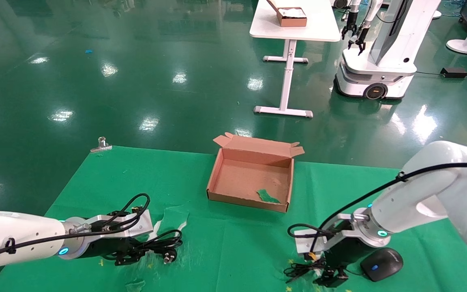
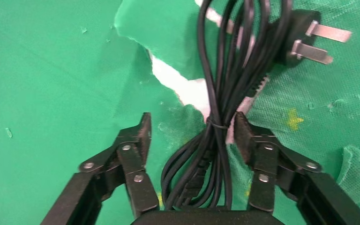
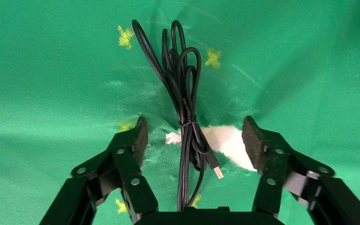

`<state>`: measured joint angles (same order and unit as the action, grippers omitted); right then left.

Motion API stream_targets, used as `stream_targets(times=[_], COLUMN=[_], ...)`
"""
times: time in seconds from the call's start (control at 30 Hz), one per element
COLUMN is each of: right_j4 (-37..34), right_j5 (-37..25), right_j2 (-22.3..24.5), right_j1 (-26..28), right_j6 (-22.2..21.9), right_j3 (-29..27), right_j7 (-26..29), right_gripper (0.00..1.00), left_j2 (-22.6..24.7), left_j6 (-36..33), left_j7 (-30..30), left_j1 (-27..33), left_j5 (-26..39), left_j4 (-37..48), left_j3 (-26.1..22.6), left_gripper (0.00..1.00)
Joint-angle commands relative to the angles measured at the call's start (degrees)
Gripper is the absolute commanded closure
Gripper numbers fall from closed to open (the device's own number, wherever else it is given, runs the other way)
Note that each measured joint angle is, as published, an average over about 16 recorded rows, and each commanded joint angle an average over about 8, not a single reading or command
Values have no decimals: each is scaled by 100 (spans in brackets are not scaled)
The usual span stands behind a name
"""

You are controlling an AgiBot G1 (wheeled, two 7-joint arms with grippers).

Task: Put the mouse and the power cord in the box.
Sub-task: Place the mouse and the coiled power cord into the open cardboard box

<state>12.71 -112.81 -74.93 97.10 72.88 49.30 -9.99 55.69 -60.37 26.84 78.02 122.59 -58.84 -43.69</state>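
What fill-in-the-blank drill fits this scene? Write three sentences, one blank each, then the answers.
1. The left gripper is open, with the bundled ____ lying between its fingers.
2. The right gripper is open over the thin cable of the ____.
3. The box holds neither item, only a green ____.

Answers: power cord; mouse; scrap

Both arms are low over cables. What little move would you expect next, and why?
Probably both close. The left gripper has open fingers either side of the power cord; the right gripper likewise straddles the mouse cable bundle. The box holds neither.
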Motion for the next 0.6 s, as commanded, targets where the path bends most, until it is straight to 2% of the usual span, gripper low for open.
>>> stream_targets(times=[0.03,0.6], right_j4=[8,33], right_j5=[1,12], right_j2=[3,12], right_j1=[-2,-5], right_j6=[2,31], right_j3=[-1,-6], right_j7=[1,8], right_gripper=[100,100], left_j2=[0,0], left_j6=[0,1], left_j7=[0,0], left_j1=[0,0], left_j5=[0,1], left_j4=[0,0], left_j3=[0,0], left_gripper=[100,100])
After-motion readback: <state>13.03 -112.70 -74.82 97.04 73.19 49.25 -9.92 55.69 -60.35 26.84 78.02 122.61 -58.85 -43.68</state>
